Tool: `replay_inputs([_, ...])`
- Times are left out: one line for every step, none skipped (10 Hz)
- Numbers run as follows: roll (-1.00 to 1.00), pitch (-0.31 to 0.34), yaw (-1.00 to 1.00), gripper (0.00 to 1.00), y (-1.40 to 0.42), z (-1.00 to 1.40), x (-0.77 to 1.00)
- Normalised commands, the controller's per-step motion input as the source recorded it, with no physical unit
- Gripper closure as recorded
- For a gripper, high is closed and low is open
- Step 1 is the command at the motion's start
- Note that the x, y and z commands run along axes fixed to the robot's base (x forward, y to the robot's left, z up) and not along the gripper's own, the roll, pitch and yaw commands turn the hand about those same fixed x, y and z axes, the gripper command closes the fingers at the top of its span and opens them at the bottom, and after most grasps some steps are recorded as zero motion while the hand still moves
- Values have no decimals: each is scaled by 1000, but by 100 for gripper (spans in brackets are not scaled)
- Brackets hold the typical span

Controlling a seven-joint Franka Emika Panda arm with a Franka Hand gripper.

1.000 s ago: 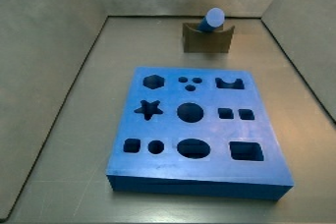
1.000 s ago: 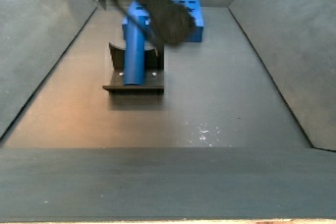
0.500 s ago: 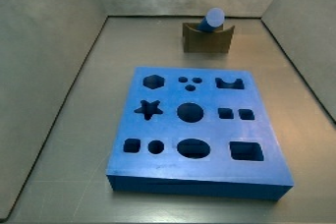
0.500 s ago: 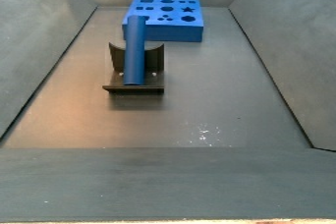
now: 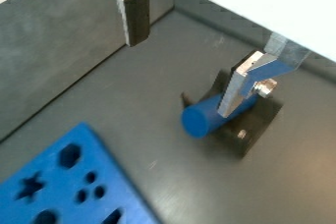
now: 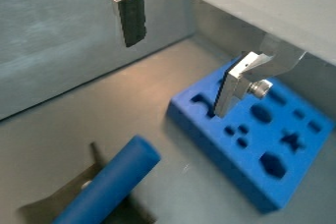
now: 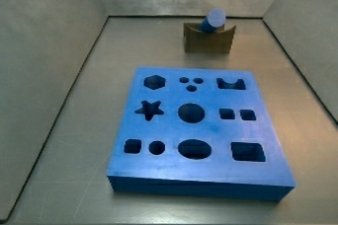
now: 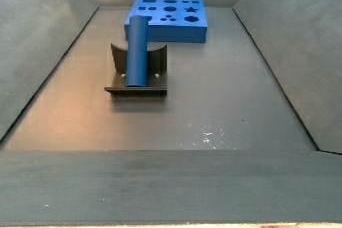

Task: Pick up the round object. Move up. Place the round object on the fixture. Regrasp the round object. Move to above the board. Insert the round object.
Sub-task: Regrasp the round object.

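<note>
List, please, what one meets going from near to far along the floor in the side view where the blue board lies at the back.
Near to far: bare floor, then the fixture with the round object resting on it, then the board. The gripper, open and empty, shows only in the wrist views, above the floor.

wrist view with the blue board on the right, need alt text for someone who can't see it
The open gripper hangs empty above the floor, its two fingers spread wide apart. Below it, the blue cylinder peg lies across the fixture, and the blue board with its cut-out holes lies flat beyond.
</note>
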Motion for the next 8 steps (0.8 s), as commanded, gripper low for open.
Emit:
replay_inputs([1000,37,37,0,-15,16,1])
replay_inputs([1000,36,39,0,-17,13,3])
replay_inputs([1000,38,40,0,-16,16,6])
replay_inputs([1000,46,42,0,-17,14,7])
replay_inputs([1000,50,43,0,-20,13,12])
replay_inputs([1000,59,47,0,-23,6,28])
replay_inputs([1000,68,50,0,-24,2,39])
replay_inputs([1000,83,55,0,-30,2,58])
